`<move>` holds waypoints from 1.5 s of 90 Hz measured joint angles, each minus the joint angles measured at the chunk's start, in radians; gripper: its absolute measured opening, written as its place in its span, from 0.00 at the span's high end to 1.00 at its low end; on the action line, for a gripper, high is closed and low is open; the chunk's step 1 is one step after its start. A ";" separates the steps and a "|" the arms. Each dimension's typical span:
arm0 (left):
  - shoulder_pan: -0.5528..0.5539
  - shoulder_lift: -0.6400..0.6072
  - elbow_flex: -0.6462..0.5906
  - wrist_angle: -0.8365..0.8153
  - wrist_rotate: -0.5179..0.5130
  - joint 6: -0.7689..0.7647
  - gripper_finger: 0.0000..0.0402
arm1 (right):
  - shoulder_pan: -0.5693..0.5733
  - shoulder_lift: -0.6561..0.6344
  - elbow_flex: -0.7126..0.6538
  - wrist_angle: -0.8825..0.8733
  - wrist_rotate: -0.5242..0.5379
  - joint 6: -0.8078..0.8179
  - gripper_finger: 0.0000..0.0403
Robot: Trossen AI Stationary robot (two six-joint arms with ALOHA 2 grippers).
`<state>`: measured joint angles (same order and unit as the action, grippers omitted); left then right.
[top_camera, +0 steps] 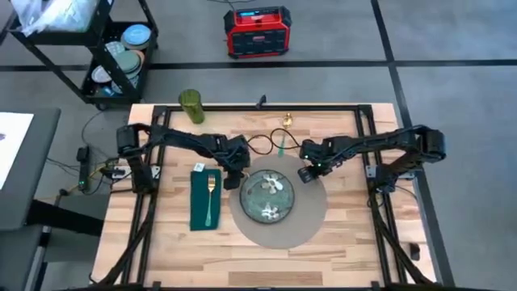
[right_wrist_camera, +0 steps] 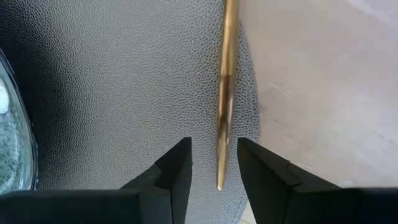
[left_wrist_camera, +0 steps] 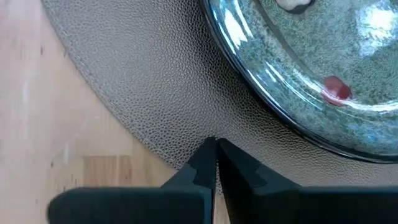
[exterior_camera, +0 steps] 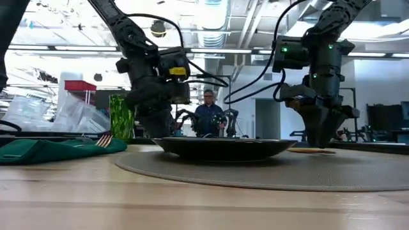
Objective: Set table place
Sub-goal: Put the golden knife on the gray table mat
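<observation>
1. We see the left gripper (top_camera: 234,176) low over the placemat (top_camera: 311,222), at its edge on the napkin side. In the left wrist view its fingers (left_wrist_camera: 205,163) are pressed together with nothing between them, tips over the mat's rim where it meets the table (top_camera: 355,250).
2. Just ahead of the left gripper sits the green patterned plate (top_camera: 269,196), resting on the placemat; in the left wrist view its glossy rim (left_wrist_camera: 261,93) curves close past the fingertips but does not touch them.
3. On the side of the left gripper away from the plate lies a dark green napkin (top_camera: 199,212) with a gold fork (top_camera: 211,196) on top, both on bare wood, near the mat and apart from it.
4. The right gripper (top_camera: 306,171) hangs at the opposite edge of the placemat. In the right wrist view its fingers (right_wrist_camera: 177,171) are spread, and a slim gold utensil (right_wrist_camera: 225,93) runs forward from the gap, lying along the mat's rim; we cannot tell whether either finger touches it.
5. The plate's edge (right_wrist_camera: 9,137) shows beside the right gripper, well clear of the utensil.
6. Beyond both grippers, toward the far rail, stands a green tumbler (top_camera: 191,105); a small gold item (top_camera: 286,121) lies near the rail, too small to identify.
7. Low view: a person (exterior_camera: 209,115) stands in the room behind the table.
</observation>
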<state>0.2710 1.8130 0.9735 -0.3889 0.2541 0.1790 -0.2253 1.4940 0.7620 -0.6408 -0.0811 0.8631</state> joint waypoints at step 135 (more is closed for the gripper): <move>0.004 0.005 -0.005 0.055 -0.022 -0.298 1.00 | 0.225 0.060 0.151 -0.152 -0.273 0.165 1.00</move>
<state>0.2749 1.8175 0.9688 -0.3337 0.2317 -0.1187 -0.0003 1.5539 0.9127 -0.7931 -0.3545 1.0284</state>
